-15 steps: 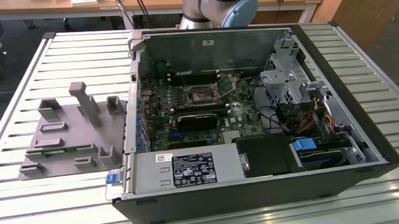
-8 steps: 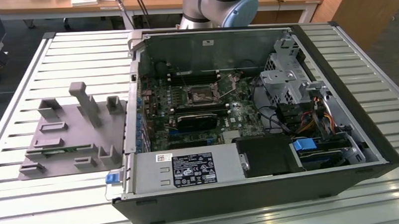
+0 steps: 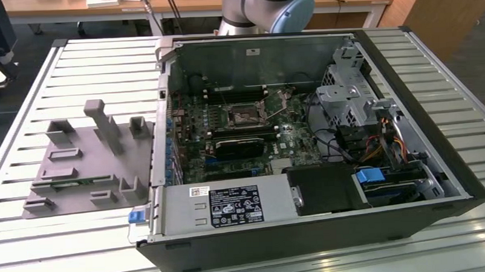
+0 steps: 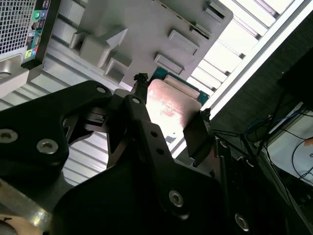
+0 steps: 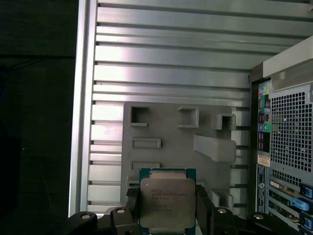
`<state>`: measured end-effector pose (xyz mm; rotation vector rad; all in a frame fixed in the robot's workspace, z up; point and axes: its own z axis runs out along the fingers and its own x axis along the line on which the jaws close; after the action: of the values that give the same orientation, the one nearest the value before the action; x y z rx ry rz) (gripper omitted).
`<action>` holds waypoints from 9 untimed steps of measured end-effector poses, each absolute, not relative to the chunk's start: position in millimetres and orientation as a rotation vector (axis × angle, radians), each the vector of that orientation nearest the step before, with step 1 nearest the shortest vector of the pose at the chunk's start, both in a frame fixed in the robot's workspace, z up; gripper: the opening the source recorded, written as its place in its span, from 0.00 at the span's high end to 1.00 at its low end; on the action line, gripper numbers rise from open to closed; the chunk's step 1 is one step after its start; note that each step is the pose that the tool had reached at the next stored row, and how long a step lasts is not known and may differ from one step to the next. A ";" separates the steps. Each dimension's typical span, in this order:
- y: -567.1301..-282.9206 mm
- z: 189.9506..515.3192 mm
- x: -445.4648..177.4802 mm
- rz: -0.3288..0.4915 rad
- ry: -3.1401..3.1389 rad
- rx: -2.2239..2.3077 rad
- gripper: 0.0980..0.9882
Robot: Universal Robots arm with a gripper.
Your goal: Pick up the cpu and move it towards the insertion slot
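Gripper (image 5: 167,211) with its two black fingers (image 5: 132,201) clamped on opposite edges of the cpu (image 5: 167,203). The silver-grey lid faces the camera in the first wrist view, and a strip of green substrate stands free beyond the fingertips. In the second wrist view the gripper (image 4: 168,116) holds the cpu (image 4: 168,108) the same way, with only the far chip edge unobstructed. Beyond the chip lies the grey tray (image 5: 171,125), with its raised blocks and recesses, on the slatted metal table (image 3: 32,113). In the exterior view the grey tray (image 3: 90,162) sits at the exterior view's left, just beside the open computer case (image 3: 310,230). The insertion slot (image 3: 243,113) lies on the motherboard inside the case, well apart from the tray. It is bounded by the case's far wall and the black heatsink (image 3: 238,147) on its near side, and is open from above. A joint of the robot arm (image 3: 266,5) stands beyond the case's far edge.
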<state>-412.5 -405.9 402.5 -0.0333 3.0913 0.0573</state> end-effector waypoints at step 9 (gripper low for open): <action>-405.9 402.4 -393.5 0.057 3.091 -0.033 0.50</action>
<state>-393.5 -405.9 402.4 -0.0331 3.0911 0.0574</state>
